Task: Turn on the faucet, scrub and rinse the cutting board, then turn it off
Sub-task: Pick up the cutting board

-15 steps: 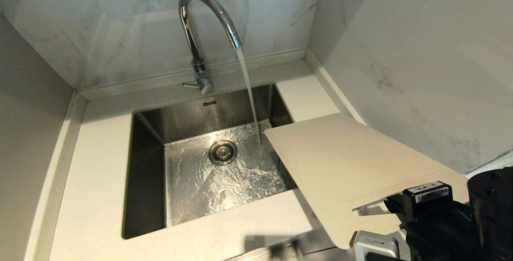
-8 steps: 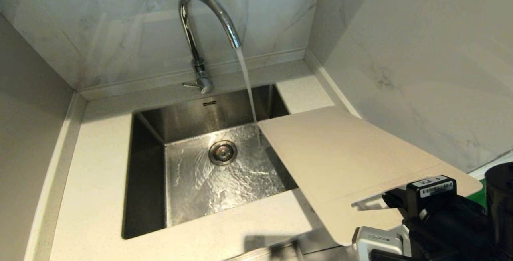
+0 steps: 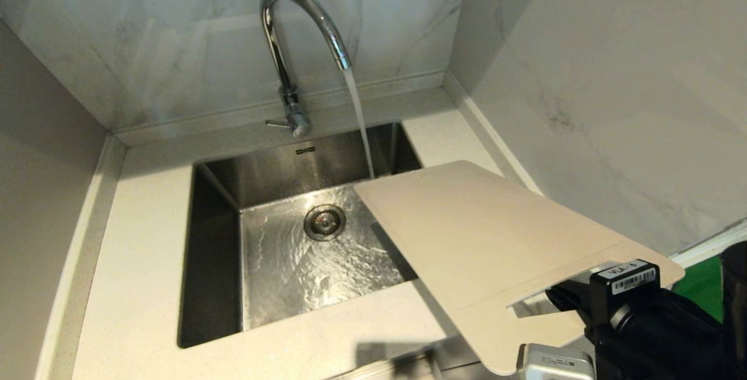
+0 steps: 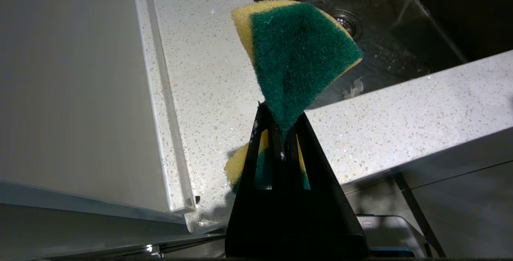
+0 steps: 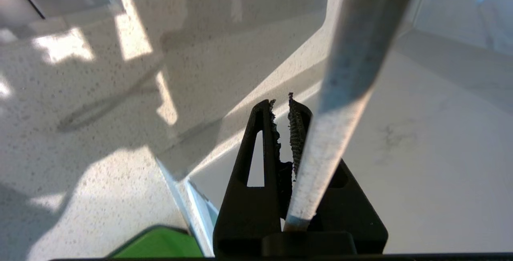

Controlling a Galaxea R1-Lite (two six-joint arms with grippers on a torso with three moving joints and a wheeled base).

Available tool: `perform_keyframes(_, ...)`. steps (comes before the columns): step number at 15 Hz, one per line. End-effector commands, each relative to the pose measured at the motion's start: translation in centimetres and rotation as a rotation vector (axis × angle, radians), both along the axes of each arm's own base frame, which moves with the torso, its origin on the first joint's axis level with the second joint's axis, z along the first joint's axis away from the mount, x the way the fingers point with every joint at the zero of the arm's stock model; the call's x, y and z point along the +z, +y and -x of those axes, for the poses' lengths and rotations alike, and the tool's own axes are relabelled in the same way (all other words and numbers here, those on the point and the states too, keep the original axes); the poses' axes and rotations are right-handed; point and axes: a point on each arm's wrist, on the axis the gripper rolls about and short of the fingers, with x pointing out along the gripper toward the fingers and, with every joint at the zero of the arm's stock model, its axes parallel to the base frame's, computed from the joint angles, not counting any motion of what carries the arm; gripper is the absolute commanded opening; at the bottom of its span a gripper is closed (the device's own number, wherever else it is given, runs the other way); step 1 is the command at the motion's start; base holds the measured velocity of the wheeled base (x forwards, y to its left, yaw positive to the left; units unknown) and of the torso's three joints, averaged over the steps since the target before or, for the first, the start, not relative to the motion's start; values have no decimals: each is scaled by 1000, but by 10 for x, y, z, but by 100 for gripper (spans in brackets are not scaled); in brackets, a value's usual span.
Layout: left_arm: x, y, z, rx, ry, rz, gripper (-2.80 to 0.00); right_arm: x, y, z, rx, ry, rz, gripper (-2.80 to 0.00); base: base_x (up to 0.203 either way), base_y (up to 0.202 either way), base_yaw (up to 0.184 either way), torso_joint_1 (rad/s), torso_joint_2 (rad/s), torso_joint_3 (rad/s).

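Note:
The chrome faucet (image 3: 297, 18) is running, and its stream (image 3: 359, 117) falls behind the far corner of the pale beige cutting board (image 3: 478, 234). The board hangs tilted over the right side of the steel sink (image 3: 216, 240). My right gripper (image 3: 569, 301) is shut on the board's near end by the slot handle. In the right wrist view the board's edge (image 5: 344, 92) runs up past the right gripper (image 5: 281, 102). My left gripper (image 4: 280, 116), out of the head view, is shut on a green-and-yellow sponge (image 4: 296, 52) above the counter's front edge.
The faucet's thin lever (image 3: 277, 124) points left at its base. Marble walls close in behind and to the right. A bright green flat object (image 3: 703, 286) lies on the counter at far right. The drain (image 3: 324, 222) sits mid-basin in rippling water.
My right gripper has swung the cutting board leftward over the sink. Its far corner went from beside the stream to in front of it. The faucet keeps running.

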Motion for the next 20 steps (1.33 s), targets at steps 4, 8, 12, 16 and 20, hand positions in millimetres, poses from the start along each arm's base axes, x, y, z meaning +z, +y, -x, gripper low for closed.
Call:
perform_keyframes(4,-1,0,0,0,2,0,-280,-2,-3,5,18,8,12,-280,0,0,0,0,0,0)
perform_keyframes(8,0,0,0,0,2,0,-280,-4,-3,5,34,15,8,-280,0,0,0,0,0,0)
perform_keyframes(12,-1,0,0,1,2,0,-280,-2,-3,6,64,17,-6,-280,0,0,0,0,0,0)
perform_keyframes(16,0,0,0,0,1,0,-280,-2,-4,8,86,19,-14,-280,0,0,0,0,0,0)
perform_keyframes(20,-1,0,0,0,2,0,-280,-1,-6,10,99,1,10,-280,0,0,0,0,0,0)
